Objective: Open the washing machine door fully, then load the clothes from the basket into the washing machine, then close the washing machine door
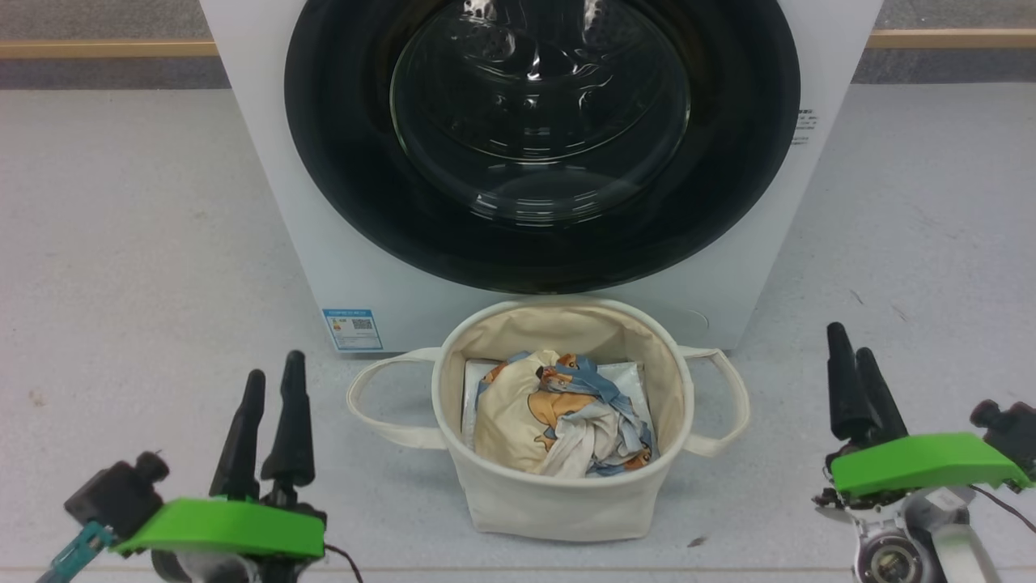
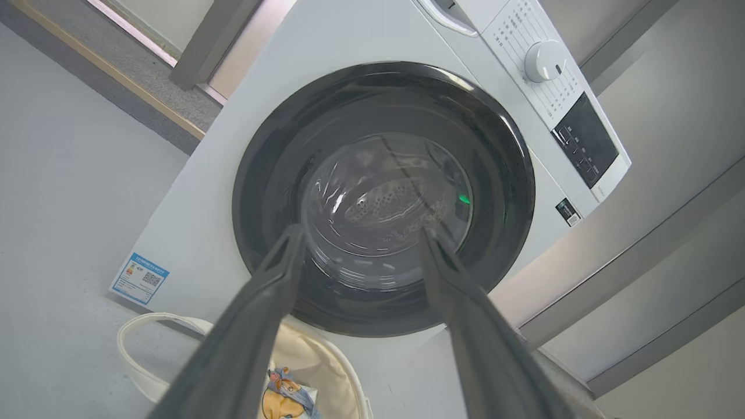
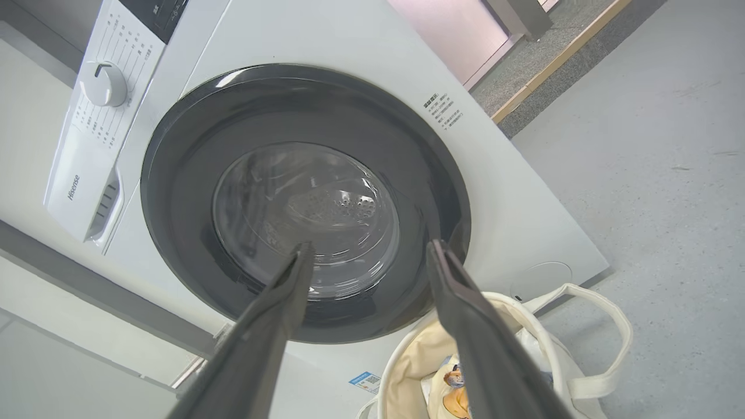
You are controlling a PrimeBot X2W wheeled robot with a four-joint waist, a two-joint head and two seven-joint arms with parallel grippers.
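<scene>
The white washing machine (image 1: 267,162) stands straight ahead, its round black door (image 1: 542,138) with the glass bowl window shut flat against the front. The cream basket (image 1: 558,494) sits on the floor just before it, holding the cream and blue clothes (image 1: 558,417) with orange animals. My left gripper (image 1: 273,380) is open at the lower left, left of the basket. At the lower right my right gripper (image 1: 851,342) is open too, right of the basket. Both are empty and well short of the door (image 2: 384,198) (image 3: 302,198). The basket (image 2: 139,349) (image 3: 576,343) shows at both wrist views' bottom edge.
Grey floor (image 1: 121,243) spreads on both sides of the machine. A wooden strip (image 1: 105,48) runs along the far floor edge. A blue label (image 1: 352,328) marks the machine's lower left corner. The control panel with a dial (image 2: 544,61) is at the top.
</scene>
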